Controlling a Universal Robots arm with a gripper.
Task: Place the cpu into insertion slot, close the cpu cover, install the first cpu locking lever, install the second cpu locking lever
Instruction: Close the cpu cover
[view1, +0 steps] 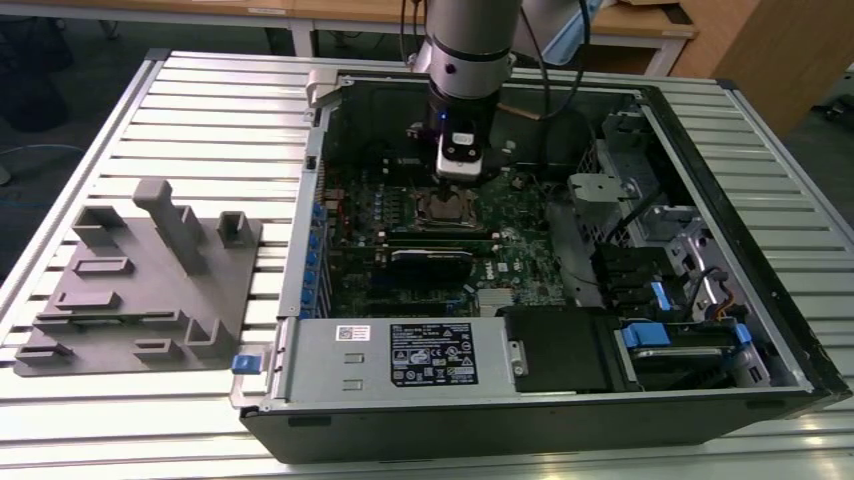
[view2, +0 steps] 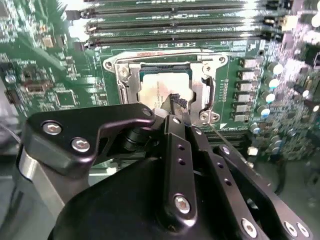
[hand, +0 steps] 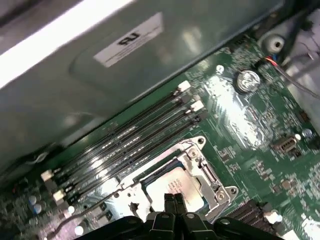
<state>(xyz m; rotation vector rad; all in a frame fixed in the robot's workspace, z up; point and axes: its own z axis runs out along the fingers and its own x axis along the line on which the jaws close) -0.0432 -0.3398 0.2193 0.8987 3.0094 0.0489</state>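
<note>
The arm reaches down into the open computer case (view1: 300, 250), which lies on its side on the slatted tabletop (view1: 200, 110), and its gripper (view1: 449, 188) hangs right over the processor socket in the middle of the green motherboard (view1: 527, 250). In the second wrist view the cpu (view2: 156, 90) sits flat in the socket, its dull silvery top showing through the window of the cpu cover (view2: 125, 80). That shiny frame lies down around the chip rather than standing up. The jaws are clenched together, tip against tip, with nothing visible between them. The black fingertips (hand: 167, 201) hover at the edge of the chip, by one side of the frame, though I cannot tell whether they touch it. A thin wire rod (view2: 220, 135) runs out from a corner of the socket past the fingers; whether it is latched is not clear from here. A bank of long black memory slots (hand: 125, 135) lies just beside the socket. At the near end of the case sits the power supply box (view1: 427, 355) with its white label. A grey moulded fixture (view1: 134, 280) rests on the tabletop towards the exterior view's left, well apart from the arm.
</note>
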